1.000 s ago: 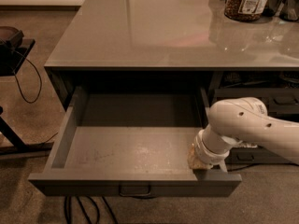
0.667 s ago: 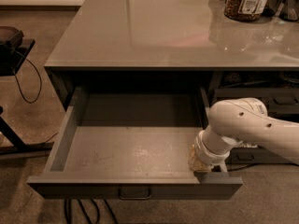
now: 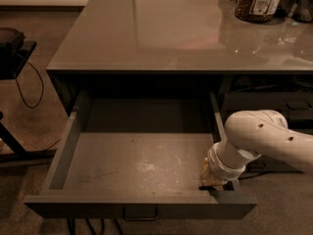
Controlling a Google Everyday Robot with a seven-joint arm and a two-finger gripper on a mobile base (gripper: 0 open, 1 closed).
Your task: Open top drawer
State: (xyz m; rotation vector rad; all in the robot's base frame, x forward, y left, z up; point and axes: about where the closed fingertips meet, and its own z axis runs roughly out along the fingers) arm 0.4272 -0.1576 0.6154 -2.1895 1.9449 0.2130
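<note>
Since the earlier frame the top drawer [image 3: 137,163] has slid a little further out toward us. Its front panel [image 3: 88,207] now sits lower in the picture, and the gripper [image 3: 211,177] has travelled with it.

In the camera view, the only one we have, the drawer stands almost fully out from under the counter [image 3: 171,33]. It is wide and dark grey, with thin straight walls and a flat grey floor marked by pale scuffs near the middle. The gripper is down inside the front right corner, touching or just beside the inner face of the front panel. We judge it is placed there to drag the drawer by its front rather than by the small rectangular handle [image 3: 140,213], which hangs free at the centre of the panel. We cannot tell whether the gripper is open or closed, since its tip dips behind the panel's edge. Its end looks tan and soft-edged, set on a ribbed white collar. The arm [image 3: 266,136] behind it is a smooth, rounded white shell with small dark holes, reaching in from the right over the drawer's side wall.

The counter is glossy and hard, throwing back pale reflections. A clear jar [image 3: 257,1] with brown contents stands at its far right, well apart from the work. We judge the task nearly done.
</note>
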